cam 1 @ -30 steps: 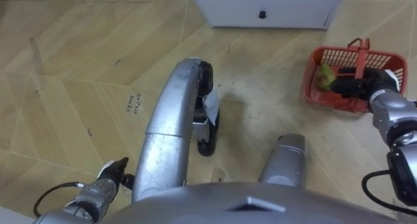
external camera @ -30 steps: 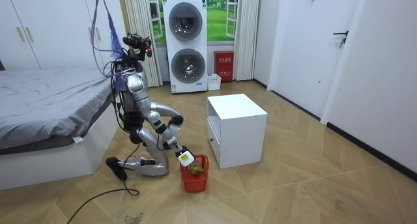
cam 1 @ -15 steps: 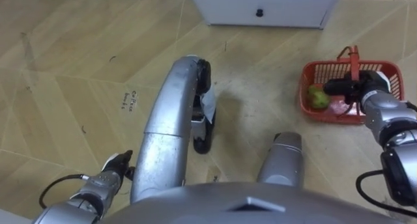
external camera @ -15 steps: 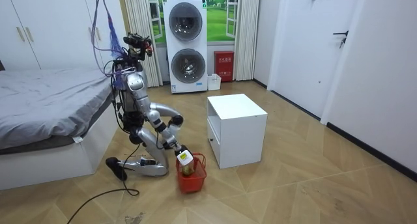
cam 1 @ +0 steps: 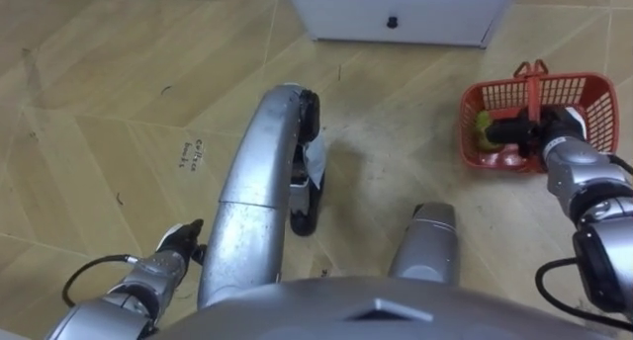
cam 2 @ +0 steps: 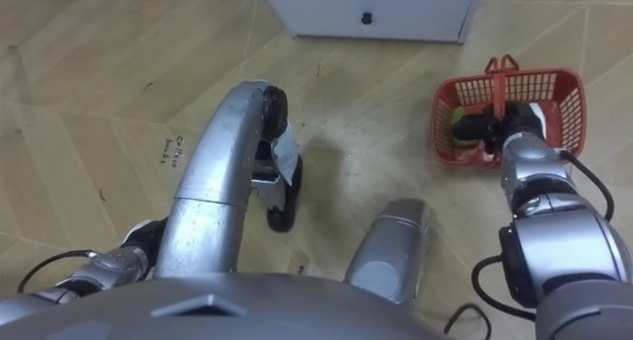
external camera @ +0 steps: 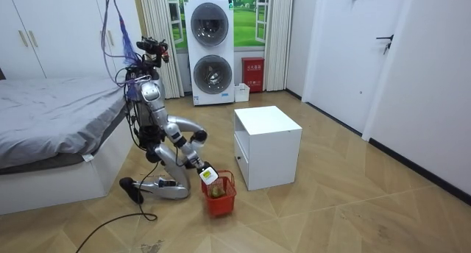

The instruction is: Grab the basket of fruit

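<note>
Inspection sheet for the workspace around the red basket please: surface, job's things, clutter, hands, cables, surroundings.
Surface: pale wooden herringbone floor; the robot kneels on it beside the bed.
Job's things: red plastic mesh basket near the cabinet, its red handle upright; green fruit inside.
Clutter: nothing seen.
Hands: right hand reaches into the basket at the handle's foot, grip unclear; left hand low by the floor, open.
Cables: none but the robot's own.
Surroundings: white drawer cabinet, grey bed, stacked white washing machines.
</note>
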Tool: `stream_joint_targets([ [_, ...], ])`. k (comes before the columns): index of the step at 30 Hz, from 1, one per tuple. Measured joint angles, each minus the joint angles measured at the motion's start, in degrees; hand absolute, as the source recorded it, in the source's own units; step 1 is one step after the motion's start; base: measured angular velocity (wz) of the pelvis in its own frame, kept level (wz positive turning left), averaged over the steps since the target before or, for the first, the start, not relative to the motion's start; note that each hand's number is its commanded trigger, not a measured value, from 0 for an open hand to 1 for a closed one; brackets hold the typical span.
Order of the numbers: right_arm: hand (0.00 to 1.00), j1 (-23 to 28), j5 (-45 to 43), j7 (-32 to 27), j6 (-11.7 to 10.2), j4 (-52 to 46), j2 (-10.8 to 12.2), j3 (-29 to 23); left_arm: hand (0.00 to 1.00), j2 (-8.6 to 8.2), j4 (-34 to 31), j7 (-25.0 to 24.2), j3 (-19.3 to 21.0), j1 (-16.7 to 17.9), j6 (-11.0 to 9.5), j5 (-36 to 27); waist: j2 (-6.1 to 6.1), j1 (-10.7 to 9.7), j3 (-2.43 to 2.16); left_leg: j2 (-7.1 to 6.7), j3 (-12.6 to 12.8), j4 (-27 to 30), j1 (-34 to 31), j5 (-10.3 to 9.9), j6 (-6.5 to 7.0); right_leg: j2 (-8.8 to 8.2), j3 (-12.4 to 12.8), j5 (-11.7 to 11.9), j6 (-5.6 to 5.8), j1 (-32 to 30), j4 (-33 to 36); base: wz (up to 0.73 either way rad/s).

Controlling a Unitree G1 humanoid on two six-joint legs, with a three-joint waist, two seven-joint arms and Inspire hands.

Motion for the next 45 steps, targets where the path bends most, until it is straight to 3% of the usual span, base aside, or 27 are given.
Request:
stream_joint_targets([
  [4, 1.00, 0.00, -0.27, -0.21, 0.52, -2.72, 0.58, 0.03, 0.00, 0.00, 0.10, -0.04, 0.21, -0.38, -0.41, 0.03, -0.17, -0.26, 0.10, -0.39, -0.43, 0.60, 0.50, -0.11, 0.21, 0.07, 0.31, 0.00, 0.00, 0.87, -0.13, -0.07],
  [5, 1.00, 0.00, -0.34, -0.26, 0.52, -3.89, 1.29, 0.03, 0.00, 0.05, 0.25, -0.03, 0.25, -0.78, -0.59, 0.03, -0.58, -0.25, 0.30, -0.44, -0.46, 0.68, 1.04, -0.24, 0.44, 0.05, 0.25, 0.00, 0.01, 1.47, -0.29, -0.03],
  [6, 1.00, 0.00, -0.37, -0.12, 0.52, -5.08, 2.06, 0.06, 0.00, 0.14, 0.36, -0.03, 0.29, -1.32, -0.89, 0.03, -1.27, -0.20, 0.28, -0.47, -0.50, 0.73, 1.31, -0.38, 0.65, 0.05, 0.16, 0.00, 0.00, 1.87, -0.36, 0.00],
  [9, 1.00, -0.01, -0.26, 0.25, 0.51, -8.58, 2.35, 0.53, 0.00, 0.05, -0.49, -0.07, 0.58, -2.00, -1.34, 0.09, -1.48, 0.48, 0.31, -0.41, -1.65, 1.85, 1.33, -0.68, 1.22, 0.99, -1.09, 0.01, 0.01, 3.23, -0.74, 0.00],
  [13, 1.00, -0.02, -0.07, 0.94, 0.53, -12.48, 2.38, 1.05, 0.00, 0.15, -0.80, 0.03, 2.39, -2.03, -1.56, 0.11, -2.23, 0.51, 0.19, -0.54, -1.78, 2.95, 1.52, -1.33, 2.41, 0.96, -2.23, 0.03, 0.02, 5.11, -1.75, 0.06],
  [16, 1.00, -0.03, -0.29, 0.95, 0.52, -16.08, 2.46, 1.01, 0.00, 0.09, -0.64, 0.11, 2.34, -2.62, -1.52, 0.14, -2.30, 0.18, 0.17, -2.14, -2.34, 3.60, 1.84, -2.44, 2.96, 1.01, -3.06, 0.06, 0.10, 7.18, -3.25, 0.13],
  [20, 1.00, -0.05, -0.35, 1.70, 0.93, -19.79, 3.00, 1.07, 0.00, 0.11, -0.27, 1.28, 2.45, -3.87, -1.83, 0.18, -2.00, 0.78, -0.14, -2.27, -2.72, 2.31, 3.47, -4.05, 4.40, 3.59, -2.95, 0.07, 0.11, 8.55, -8.57, 0.00],
  [22, 1.00, -0.85, -0.30, 1.76, 1.99, -20.75, 3.68, 1.13, 0.00, 0.12, -0.23, 1.63, 2.45, -4.06, -1.71, 0.18, -1.47, 1.66, -0.36, -0.77, -2.80, -0.55, 5.18, -4.49, 5.33, 4.89, -2.47, 0.06, 0.12, 7.94, -14.20, -0.33],
  [26, 1.00, -3.48, -0.63, 2.20, 2.76, -22.28, 4.09, 1.77, 0.00, 0.13, -0.26, 1.64, 3.64, -4.20, -1.33, 0.33, -0.31, 2.03, -0.71, 1.83, -2.47, -9.04, 9.40, -3.94, 6.53, 5.01, -2.88, 0.07, 0.14, 7.15, -27.82, -0.48],
  [28, 1.00, -3.49, -2.38, 2.20, 2.87, -25.81, 4.08, 1.78, 0.00, 0.27, -0.34, 1.71, 6.35, -4.47, -0.74, 0.47, -0.15, 1.60, -0.82, 1.99, -2.37, -14.26, 12.34, -3.10, 6.79, 4.99, -3.93, 0.48, 0.94, 8.64, -36.27, -0.40],
  [30, 1.00, -3.22, -2.73, 2.33, 5.72, -26.13, 4.31, 2.99, 0.00, 0.48, -0.77, 2.40, 9.30, -4.85, -0.55, -0.07, -0.45, 1.97, -0.91, 2.73, -0.94, -20.78, 17.71, -2.46, 7.49, 4.62, -4.27, 3.56, 2.43, 11.29, -46.23, -0.43],
  [31, 1.00, -3.15, -2.94, 2.34, 6.15, -26.22, 4.62, 3.17, 0.00, 0.51, -1.11, 2.47, 10.33, -4.71, -0.41, -0.13, -0.44, 1.88, -0.91, 2.81, -0.36, -22.51, 19.25, -2.32, 7.74, 4.26, -4.29, 5.16, 2.55, 11.67, -48.16, -0.51],
  [32, 1.00, -3.15, -4.23, 2.46, 7.31, -26.67, 5.04, 3.36, 0.00, 0.50, -2.10, 2.64, 12.98, -4.78, -0.16, -0.47, -0.48, 1.81, -0.94, 3.03, 0.64, -26.62, 22.20, -1.97, 8.16, 4.05, -3.79, 10.19, 2.53, 11.52, -51.20, -0.42],
  [33, 1.00, -2.89, -6.15, 2.52, 9.01, -26.69, 5.17, 4.36, 0.00, 0.70, -2.49, 3.05, 14.70, -5.52, -0.28, -0.80, -0.48, 1.85, -0.95, 3.16, 0.97, -31.10, 25.58, -1.28, 8.30, 4.16, -3.83, 17.26, 2.36, 11.15, -53.56, -0.40],
  [34, 1.00, -2.68, -7.33, 2.73, 9.57, -26.69, 5.36, 4.43, 0.00, 0.87, -2.50, 3.54, 14.96, -5.56, -0.52, -1.30, -0.44, 2.06, -0.97, 3.29, 0.70, -33.42, 27.13, -0.79, 8.32, 4.29, -4.04, 21.30, 2.20, 10.54, -54.43, -0.48],
  [35, 1.00, -2.43, -9.59, 3.35, 10.17, -26.71, 5.64, 4.55, 0.00, 1.32, -2.39, 4.43, 15.21, -6.93, -0.94, -1.79, -0.33, 2.69, -1.00, 3.81, -0.98, -37.39, 29.76, 0.32, 8.01, 5.00, -4.40, 22.71, 1.25, 7.97, -54.51, -0.87],
  [36, 1.00, -2.41, -11.73, 4.23, 10.34, -26.85, 5.65, 4.69, 0.00, 1.58, -2.16, 5.03, 15.26, -7.70, -1.22, -1.78, -0.30, 3.99, -0.97, 3.66, -4.23, -41.17, 32.43, 1.32, 6.75, 5.65, -5.62, 18.70, 0.76, 3.38, -54.78, -1.09],
  [37, 1.00, -2.33, -12.58, 4.38, 10.34, -27.34, 5.63, 5.12, 0.00, 1.74, -1.91, 5.28, 15.47, -7.65, -1.64, -1.73, -0.18, 4.16, -0.93, 3.66, -5.54, -43.01, 34.17, 1.70, 6.11, 5.68, -6.99, 16.99, 0.56, 1.24, -55.80, -1.33],
  [38, 1.00, -1.56, -14.17, 4.37, 10.34, -30.76, 5.17, 6.55, 0.00, 1.92, -1.65, 5.73, 16.50, -6.79, -2.00, -1.60, 0.67, 3.35, -0.86, 3.72, -8.99, -45.90, 37.33, 2.99, 5.11, 6.32, -10.52, 14.26, 0.26, -2.35, -60.30, -1.24],
  [39, 1.00, -1.10, -14.72, 3.87, 10.23, -35.34, 5.24, 7.11, 0.00, 2.22, -1.23, 6.39, 18.56, -5.08, -2.18, -1.46, 1.18, 1.28, -0.83, 4.12, -10.47, -45.16, 38.64, 6.09, 4.88, 6.59, -14.47, 13.67, -0.22, -3.32, -70.37, -1.11],
  [40, 1.00, -0.99, -14.79, 3.15, 10.02, -37.75, 5.50, 7.17, 0.00, 2.47, -1.01, 6.51, 19.75, -4.10, -2.20, -1.61, 1.19, 0.10, -0.71, 4.78, -9.47, -42.95, 38.41, 8.24, 4.95, 7.06, -16.11, 14.40, -0.12, -2.35, -77.67, -0.84],
  [41, 1.00, -0.28, -14.15, 0.97, 8.78, -41.42, 5.41, 6.93, 0.00, 1.81, -0.40, 6.66, 21.13, -2.89, -2.12, -1.63, 1.46, -0.80, -0.11, 6.48, -6.35, -41.09, 37.66, 9.09, 4.47, 8.04, -16.72, 14.94, -0.05, 0.76, -80.01, -0.42],
  [42, 1.00, 0.42, -11.27, -1.71, 7.63, -43.23, 4.38, 5.74, 0.00, 0.81, -0.43, 6.49, 21.15, -2.35, -2.41, -1.17, 1.57, -0.94, -0.21, 6.11, -2.84, -48.07, 37.64, 9.24, 5.06, 8.20, -17.12, 14.92, -0.01, 3.97, -80.94, -0.22],
  [43, 1.00, 0.44, -10.01, -2.36, 7.24, -43.36, 3.93, 5.19, 0.00, 0.47, -0.55, 6.47, 21.02, -1.92, -2.44, -1.04, 1.78, -0.92, -0.34, 5.74, -0.99, -53.29, 37.69, 11.12, 6.14, 8.21, -17.87, 14.87, 0.08, 5.73, -81.38, 0.00],
  [44, 1.00, 1.30, -8.84, -2.77, 6.87, -43.53, 3.65, 3.98, 0.00, 0.72, -1.33, 6.57, 20.74, -0.27, -2.32, -0.80, 0.52, 0.03, -0.79, 5.71, 0.59, -56.50, 39.26, 15.96, 9.43, 8.21, -19.63, 14.41, 0.82, 9.47, -82.98, 0.08],
  [45, 1.00, 4.04, -9.24, -2.71, 6.64, -46.37, 4.20, 2.91, 0.00, 1.08, -1.76, 7.10, 20.70, 1.49, -2.35, 0.16, -1.62, 1.03, -1.88, 4.76, -0.17, -60.49, 42.56, 16.81, 8.98, 8.48, -21.40, 15.10, 0.88, 13.69, -88.10, 0.16],
])
